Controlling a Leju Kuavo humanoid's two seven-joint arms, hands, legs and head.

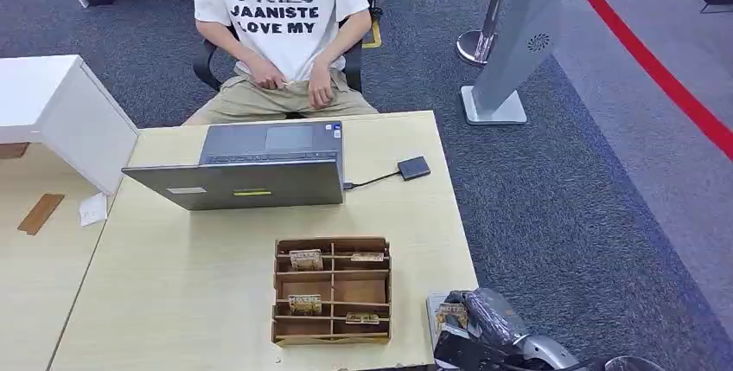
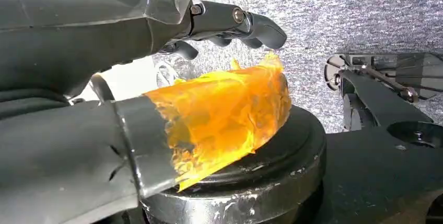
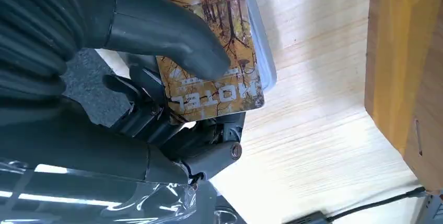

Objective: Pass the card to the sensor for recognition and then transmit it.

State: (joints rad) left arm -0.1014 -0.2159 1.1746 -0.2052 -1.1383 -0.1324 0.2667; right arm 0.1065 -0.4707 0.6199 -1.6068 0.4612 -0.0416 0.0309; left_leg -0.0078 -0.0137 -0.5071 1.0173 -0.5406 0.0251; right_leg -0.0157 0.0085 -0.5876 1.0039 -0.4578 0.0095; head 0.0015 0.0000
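While the right hand [image 1: 471, 323] pinches the card [image 3: 217, 67] between thumb and fingers, it sits just right of the wooden organizer [image 1: 332, 291]. Left hand [image 2: 156, 67] holds nothing, fingers apart

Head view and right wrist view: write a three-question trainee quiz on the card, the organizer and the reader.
1. True or false: the right hand holds a card.
2. Where does the small dark reader lie? A) inside the wooden organizer B) on the table, cabled to the laptop C) in the person's lap
3. Fill in: the word printed on the held card reads ____.

Key: 1 true; 2 B; 3 MOTEL.
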